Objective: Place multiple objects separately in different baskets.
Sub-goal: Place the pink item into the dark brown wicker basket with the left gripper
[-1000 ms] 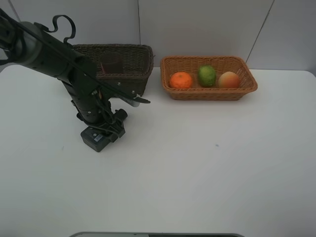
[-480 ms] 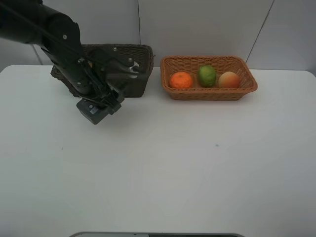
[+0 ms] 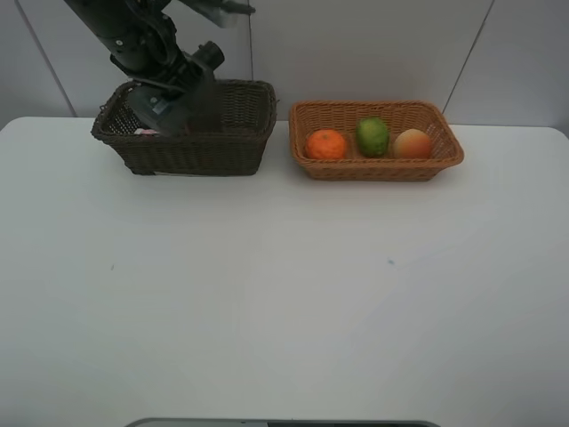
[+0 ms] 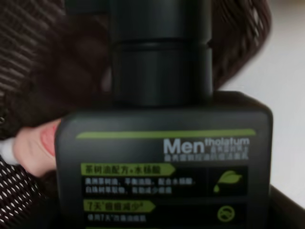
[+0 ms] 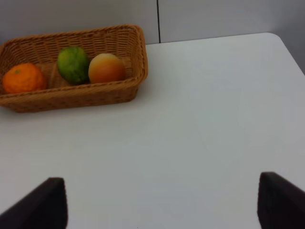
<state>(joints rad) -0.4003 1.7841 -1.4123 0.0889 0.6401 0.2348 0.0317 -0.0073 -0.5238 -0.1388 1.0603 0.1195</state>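
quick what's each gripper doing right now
Left gripper: holding the dark Mentholatum bottle over the dark wicker basket.
Right gripper: open, empty.

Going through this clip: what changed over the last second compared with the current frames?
The left arm rose from the table in front of the dark basket to above it, its tool carrying the dark green bottle over the basket. The tan basket and its orange, lime and red-orange fruit stayed put.

The left arm (image 3: 142, 40) has swung up off the table's middle-left to hang over the dark brown basket (image 3: 191, 147) by the far edge.
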